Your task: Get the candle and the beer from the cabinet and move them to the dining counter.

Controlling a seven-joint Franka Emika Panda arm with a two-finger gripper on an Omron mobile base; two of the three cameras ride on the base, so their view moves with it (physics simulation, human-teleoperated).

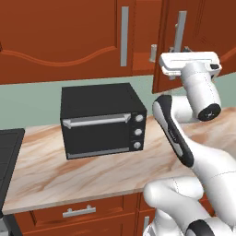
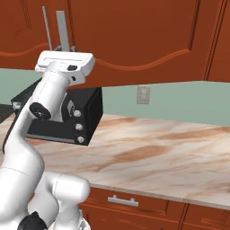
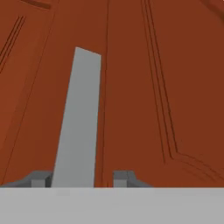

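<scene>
Gripper (image 3: 83, 179) at cabinet (image 1: 69, 32) door, fingertips straddling grey bar handle (image 3: 78, 118), jaws part open, no firm grip evident. Door ajar above counter's right end. Door stiff, hinged, likely light; handle smooth, maybe slippery, best taken mid-bar. Candle, beer presumably inside, hidden. Count: two upper-cabinet bar handles in left base view, one black toaster oven (image 1: 102, 120) near counter's (image 2: 157, 157) back edge.

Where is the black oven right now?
The black toaster oven sits on the marbled counter below the red-brown cabinet, left of the robot arm in the left base view.
</scene>
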